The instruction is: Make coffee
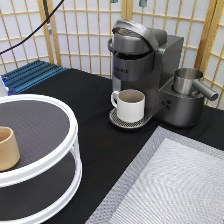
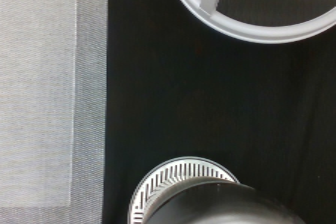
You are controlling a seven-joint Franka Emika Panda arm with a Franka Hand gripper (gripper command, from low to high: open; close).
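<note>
White handled mug (image 1: pixel 131 105) upright on dark grey coffee machine's (image 1: pixel 165 55) round drip tray (image 1: pixel 117 120).

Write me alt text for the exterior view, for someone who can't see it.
A white handled mug stands on the drip tray of a dark grey coffee machine on a black table. At the exterior view's left, a tan handleless cup sits on the upper tier of a white two-tier stand; a grey mat lies at bottom right. The gripper's fingertips show at the top edge; no coffee pod is visible.
</note>
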